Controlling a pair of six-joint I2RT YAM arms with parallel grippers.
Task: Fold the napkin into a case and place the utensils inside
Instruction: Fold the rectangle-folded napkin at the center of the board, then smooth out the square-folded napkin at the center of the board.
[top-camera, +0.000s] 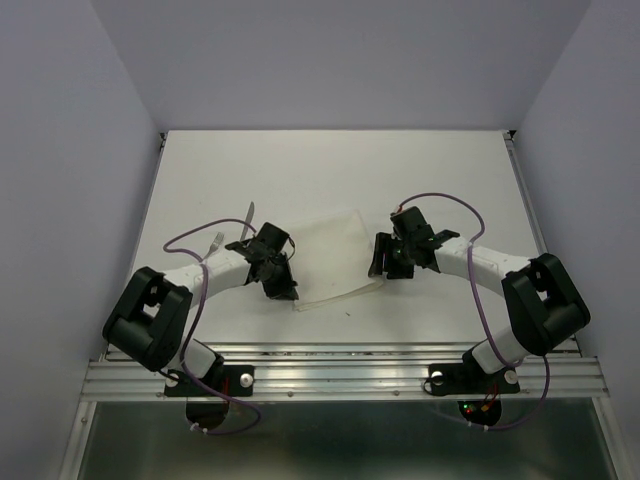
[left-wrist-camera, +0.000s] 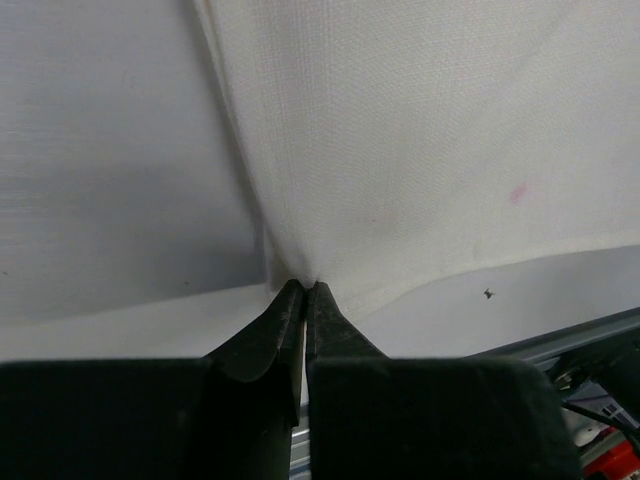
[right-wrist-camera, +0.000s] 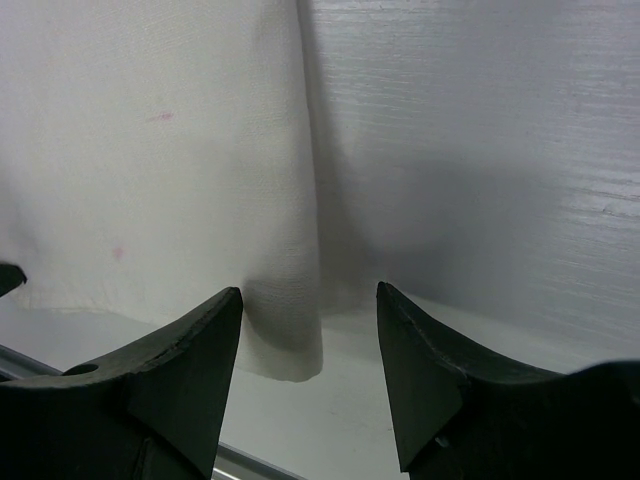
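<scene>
Rails of grey metal close off the near edge of your counter, with both arm bases bolted along them and each elbow sitting close to its own side edge. Just past the rails, your left end effector is clenched on the near left corner of the napkin. Only the left wrist view settles that: its fingers are pressed together with the cloth spreading away from their tips. Your right end effector is at the near right corner and is released. The right wrist view shows its jaws spread wide with a fold of the napkin's corner between them, though you cannot tell whether either pad touches it. A small dark speck lies on the counter just beside the napkin's near edge. The wrist views also pick up faint pink marks on the weave, which the top view is too coarse to show. From above, you see the napkin as one pale sheet between the two arms, running away from you towards mid-counter. Only that view holds the utensils: a fork and a knife lie on the counter just beyond your left forearm, left of the napkin and apart from it. Past the napkin's far edge the counter stretches wide to the back, and the walls stand well apart from both end effectors.
</scene>
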